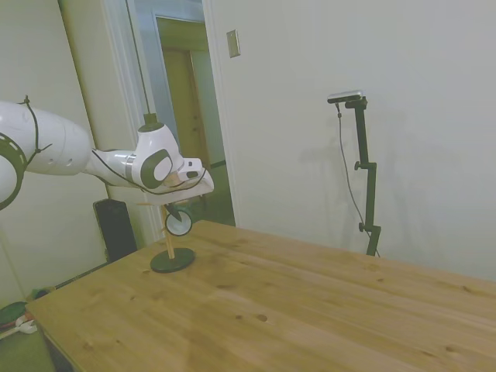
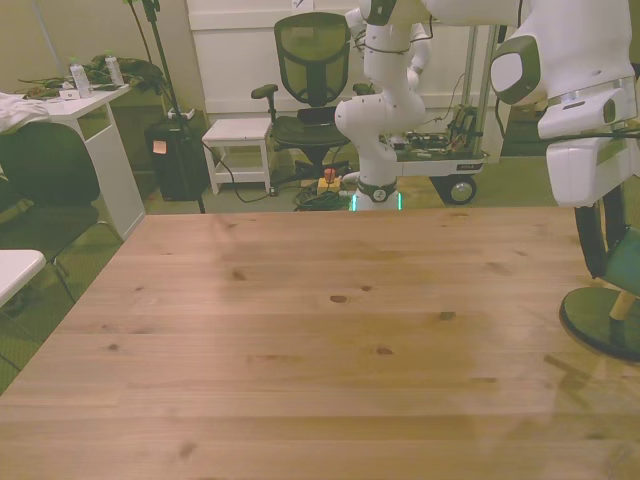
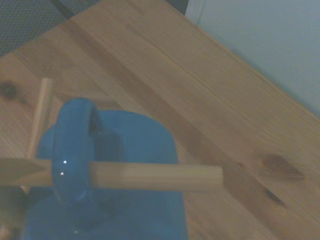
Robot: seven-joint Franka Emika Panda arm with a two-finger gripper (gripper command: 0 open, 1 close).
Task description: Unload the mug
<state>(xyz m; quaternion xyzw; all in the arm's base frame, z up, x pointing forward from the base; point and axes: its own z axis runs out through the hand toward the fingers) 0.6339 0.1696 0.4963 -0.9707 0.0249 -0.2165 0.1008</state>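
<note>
The mug (image 1: 178, 223) is light blue with a white inside. It hangs by its handle (image 3: 74, 165) on a wooden peg (image 3: 155, 176) of a peg stand (image 1: 172, 260) near the table's far left corner in the side view. My gripper (image 1: 177, 209) is low over the stand, right at the mug. In the front view the mug (image 2: 633, 262) is only a teal sliver at the right edge, beside the gripper and above the stand's dark round base (image 2: 603, 322). In the wrist view the blue mug body (image 3: 135, 200) fills the lower part.
The wooden table (image 1: 294, 310) stretches wide toward the side view's right. Behind the table in the front view are an office chair (image 2: 312, 75), a small white stool (image 2: 238, 132) and a white desk (image 2: 95, 130).
</note>
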